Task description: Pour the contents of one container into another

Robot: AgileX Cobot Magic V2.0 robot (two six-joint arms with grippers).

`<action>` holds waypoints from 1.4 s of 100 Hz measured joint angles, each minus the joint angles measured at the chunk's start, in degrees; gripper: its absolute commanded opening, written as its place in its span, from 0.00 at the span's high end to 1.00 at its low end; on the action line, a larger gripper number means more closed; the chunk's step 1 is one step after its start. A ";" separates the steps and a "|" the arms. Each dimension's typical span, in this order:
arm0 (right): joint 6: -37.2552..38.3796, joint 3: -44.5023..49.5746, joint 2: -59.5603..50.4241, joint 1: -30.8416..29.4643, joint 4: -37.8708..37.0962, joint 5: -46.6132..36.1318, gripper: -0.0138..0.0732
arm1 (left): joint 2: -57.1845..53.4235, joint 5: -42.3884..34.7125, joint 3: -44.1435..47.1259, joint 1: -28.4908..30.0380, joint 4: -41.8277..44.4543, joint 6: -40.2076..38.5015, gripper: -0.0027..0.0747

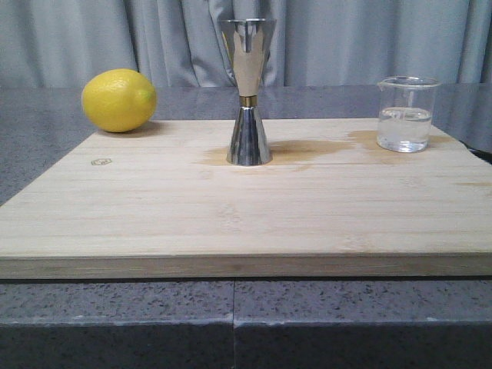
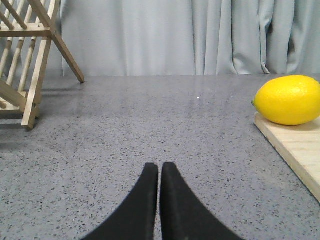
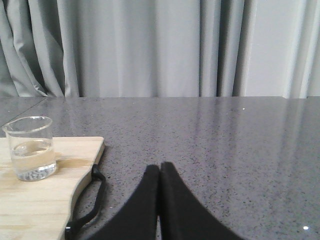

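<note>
We see a gray table [image 1: 115,315] closest to us, with a big wood board [image 1: 231,215] lying flat on it. The near part of the board is bare wood.

Farther back on the board, near the middle, the jigger [image 1: 247,92] stands up straight. It is shiny steel, wide at the top and bottom and thin in the middle, with a small gold band there. A dark wet-looking stain spreads on the wood around its foot.

Off to the right, at the back of the board, stands the beaker [image 1: 406,114]. It is clear glass, shorter than the jigger, and about half full of clear liquid. It is well apart from the jigger. Another stain shows on the wood beside it.

At the back left corner, the lemon [image 1: 118,100] rests at the edge of the board.

Behind it all hangs a gray curtain [image 1: 369,38].

In the left wrist view, our left gripper [image 2: 159,172] is closed, its two black fingers pressed together with nothing between them. It is low over the bare table. The lemon is far off to one side, and a wood rack [image 2: 30,60] stands on the other.

In the right wrist view, our right gripper [image 3: 159,172] is closed too and holds nothing. It is over the table, just off the board's edge. The beaker stands near that edge, close to a black strap [image 3: 92,200] on the board.
</note>
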 measured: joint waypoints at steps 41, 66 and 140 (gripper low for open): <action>0.00 -2.51 0.00 0.48 4.90 7.88 0.89 | 0.00 -3.66 -1.21 0.00 -4.83 0.00 0.99; 0.00 -13.03 4.38 3.31 5.27 16.15 0.89 | 4.30 2.07 -10.97 0.00 -4.98 0.00 0.99; 0.00 -28.85 20.70 5.04 -1.74 15.58 0.89 | 22.45 9.46 -27.16 0.00 -4.98 1.29 0.99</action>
